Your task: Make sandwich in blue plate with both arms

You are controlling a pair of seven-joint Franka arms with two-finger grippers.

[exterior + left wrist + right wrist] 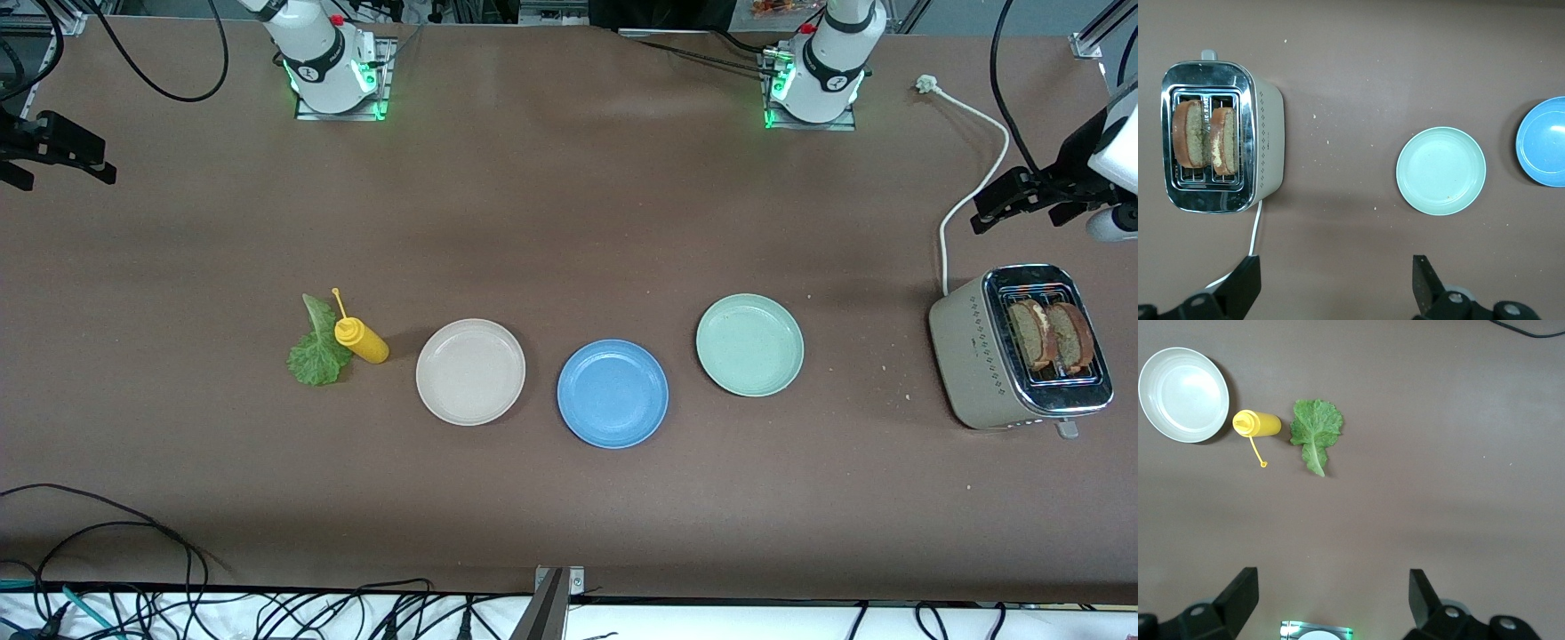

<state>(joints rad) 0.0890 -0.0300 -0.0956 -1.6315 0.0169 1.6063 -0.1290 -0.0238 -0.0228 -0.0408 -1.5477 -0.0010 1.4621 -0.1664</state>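
Observation:
The blue plate [613,394] [1541,141] lies bare between a cream-white plate [470,372] and a mint-green plate [749,345]. Two toasted bread slices [1051,336] [1207,137] stand upright in the slots of a toaster [965,347] at the left arm's end of the table. A green lettuce leaf [317,351] [1315,430] lies flat toward the right arm's end. My left gripper [1000,203] [1337,283] hangs open and holds nothing, over bare table by the toaster's cord. My right gripper [84,156] [1333,597] hangs open and holds nothing, over the right arm's end of the table.
A yellow squeeze bottle [360,340] [1257,424] lies on its side between the lettuce and the cream-white plate [1183,395]. The toaster's white cord [973,191] runs toward the left arm's base. The mint-green plate [1441,171] lies between toaster and blue plate. Cables hang along the table's near edge.

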